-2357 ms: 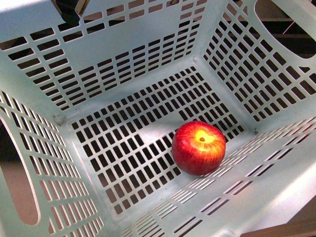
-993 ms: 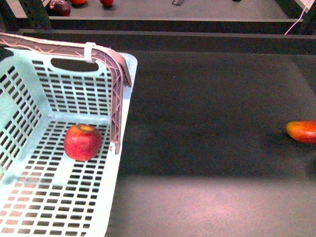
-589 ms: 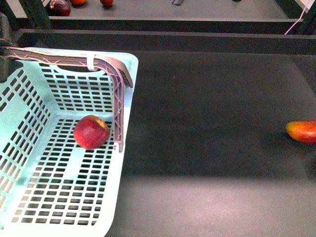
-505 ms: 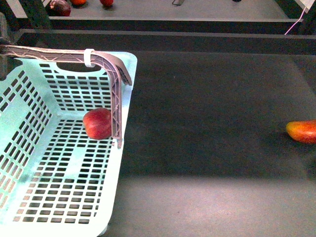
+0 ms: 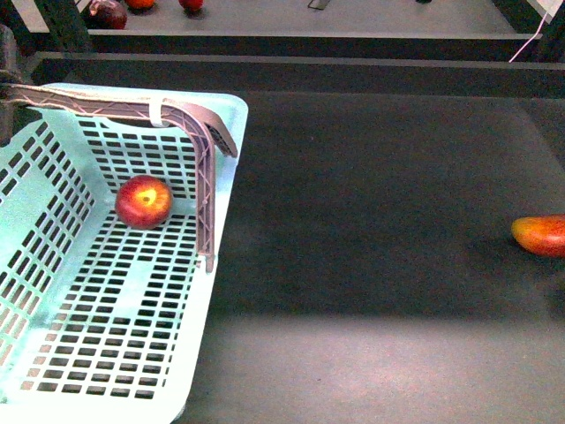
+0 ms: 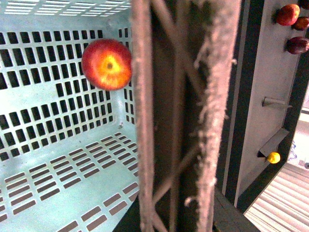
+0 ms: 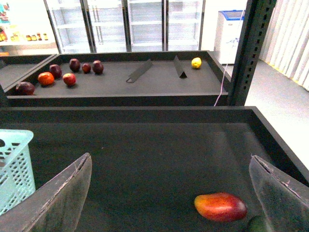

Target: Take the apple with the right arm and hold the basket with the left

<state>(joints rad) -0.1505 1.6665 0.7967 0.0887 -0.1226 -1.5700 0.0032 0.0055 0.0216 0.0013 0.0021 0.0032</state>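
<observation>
The aqua basket (image 5: 53, 353) stands at the front left, tilted. The red apple (image 5: 144, 201) lies inside it near the far right corner, its yellow stem patch up; it also shows in the left wrist view (image 6: 106, 64). My left gripper (image 5: 212, 190) is shut on the basket's right wall, its brownish lattice finger (image 5: 208, 212) with a white band hooked over the rim. The left wrist view shows that finger (image 6: 176, 121) close up against the basket (image 6: 53, 159). My right gripper (image 7: 171, 193) is open and empty above the dark table, far from the basket.
An elongated red-orange-yellow fruit (image 5: 540, 235) lies at the table's right edge, also between my right fingers' line of view (image 7: 220, 206). A corner of the basket (image 7: 14, 169) shows in the right wrist view. A back shelf (image 7: 159, 82) holds several red and dark fruits and a yellow one.
The apple has rolled from beside the right wall and finger back toward the far wall, stem patch now up. The basket has shifted slightly in my left grip.
</observation>
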